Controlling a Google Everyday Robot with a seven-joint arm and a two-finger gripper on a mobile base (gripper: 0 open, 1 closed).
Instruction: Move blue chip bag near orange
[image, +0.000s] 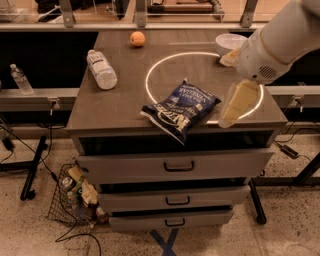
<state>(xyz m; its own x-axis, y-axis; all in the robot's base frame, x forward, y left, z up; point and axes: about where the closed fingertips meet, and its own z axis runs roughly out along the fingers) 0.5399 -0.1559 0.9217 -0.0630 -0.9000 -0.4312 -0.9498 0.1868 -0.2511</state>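
One blue chip bag (181, 111) is shown at the front edge of the bench (115, 107), well apart from the orange (137, 39), with the tool (239, 103) poised just right of it, nothing held, its opening not discernible; approach is judged the step in hand, a grasp being required next.

The blue chip bag (182, 107) lies at the cabinet top's (122, 107) front edge, with the gripper (239, 104) just right of it, the orange (137, 38) far behind it leftward, and a clear water bottle (101, 69) lying left of it.
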